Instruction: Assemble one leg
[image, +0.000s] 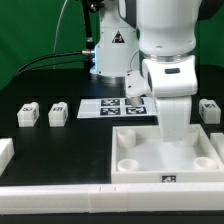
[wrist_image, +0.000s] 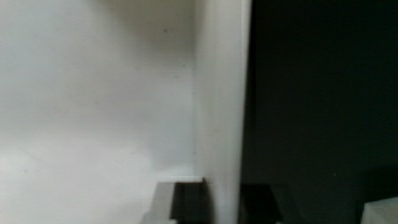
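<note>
Three small white legs with tags stand on the black table: two at the exterior view's left (image: 28, 113) (image: 58, 113) and one at the right (image: 208, 110). My gripper (image: 172, 138) points straight down onto the large white panel (image: 140, 172). In the wrist view the two dark fingertips (wrist_image: 189, 203) stand on either side of the panel's edge wall (wrist_image: 221, 100), close against it, so my gripper (wrist_image: 224, 203) is shut on that wall. No leg is in it.
The marker board (image: 112, 106) lies behind the panel. A long white rail (image: 90, 192) runs along the front, and a white block (image: 5, 150) lies at the exterior view's left edge. The arm's base (image: 110, 50) stands at the back.
</note>
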